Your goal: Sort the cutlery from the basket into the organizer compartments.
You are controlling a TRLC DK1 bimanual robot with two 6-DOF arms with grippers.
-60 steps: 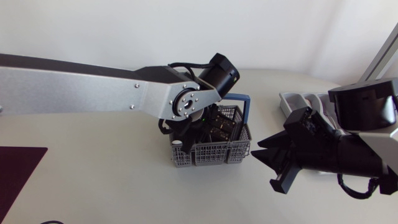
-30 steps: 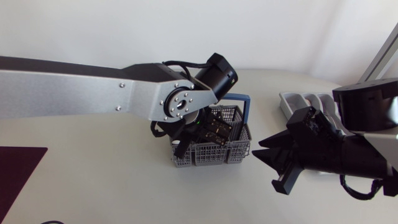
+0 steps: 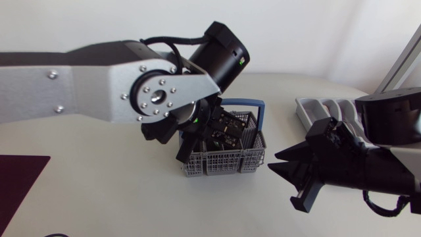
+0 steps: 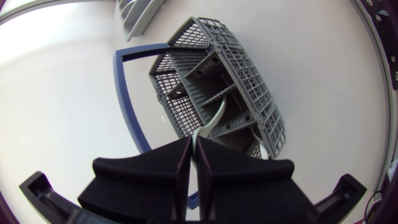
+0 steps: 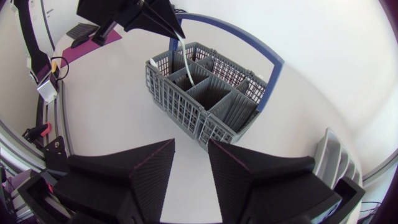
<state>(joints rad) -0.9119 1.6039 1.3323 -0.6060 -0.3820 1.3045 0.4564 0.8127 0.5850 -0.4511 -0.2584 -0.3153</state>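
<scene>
The grey cutlery basket [image 3: 227,158] with a blue handle [image 3: 260,105] stands mid-table. My left arm [image 3: 158,99] hangs over it and hides its gripper in the head view. In the left wrist view my left gripper [image 4: 194,142] is shut on the upper end of a thin pale cutlery piece [image 4: 214,118]. The lower end of that piece is still down in a basket compartment, and I cannot tell what kind of cutlery it is. The right wrist view shows the same piece [image 5: 185,59] hanging from the left gripper [image 5: 176,30]. To the right of the basket my right gripper [image 3: 275,164] stands open and holds nothing.
The grey organizer [image 3: 322,108] lies at the back right, behind my right arm; one end of it shows in the right wrist view [image 5: 336,158]. A dark red mat [image 3: 16,178] lies at the table's left edge. The basket's other compartments [image 5: 224,102] look dark.
My left gripper has shut on the pale cutlery piece, and the left arm has risen above the basket. The right arm has barely shifted.
</scene>
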